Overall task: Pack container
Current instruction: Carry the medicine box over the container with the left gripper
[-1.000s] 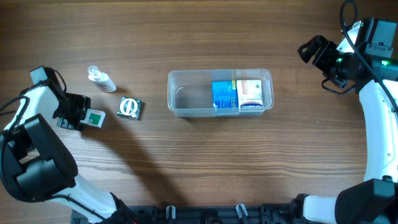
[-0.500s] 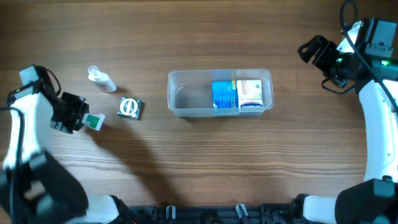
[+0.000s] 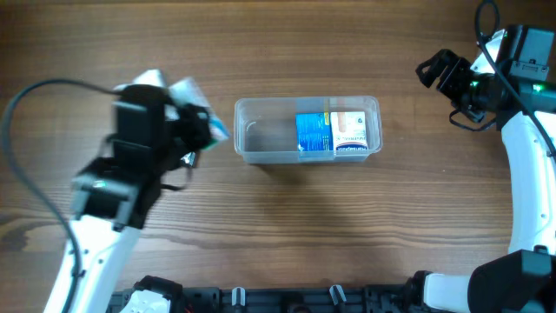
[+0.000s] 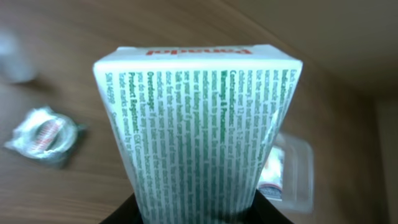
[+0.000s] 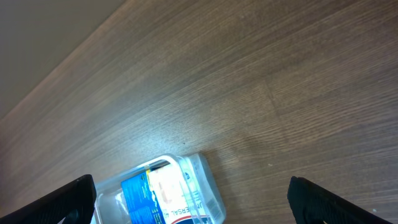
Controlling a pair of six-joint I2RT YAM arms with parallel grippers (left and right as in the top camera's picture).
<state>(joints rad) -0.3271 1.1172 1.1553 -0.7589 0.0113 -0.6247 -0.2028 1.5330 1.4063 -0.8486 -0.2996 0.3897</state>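
**Carton aloft beside a half-filled tub**

The container [image 3: 261,130] sat near the middle of the counter [image 3: 347,226], a shallow, clear plastic tub with rounded corners and a raised rim. 2 small boxes lay flat and side by side in its right half: a glossy blue box [image 3: 311,132] and, touching it on the right, a white box [image 3: 352,129] with a blue band along its near edge. The tub's left half showed only bare plastic.

The left claw [image 3: 196,123] hung above the counter just left of the tub, pinching a white carton [image 4: 199,124]. In the left wrist view this carton filled the middle of the picture: smooth card with crisp edges, dense rows of fine green print down its broad face and red lettering on its end flap. The dark fingers [image 4: 121,216] showed only at the bottom edge, on either side of it. Below it on the wood lay a small round item [image 4: 43,132] in crinkled clear wrap. The overhead view showed the carton only as a pale blur.

The right claw [image 3: 432,69] was at the far right edge, well apart from the tub, its black fingers [image 5: 68,198] spread wide with nothing between them.

The counter was brown wood with long, fine grain and a matt finish. Only a plain, greyish surface beyond it could be made out.
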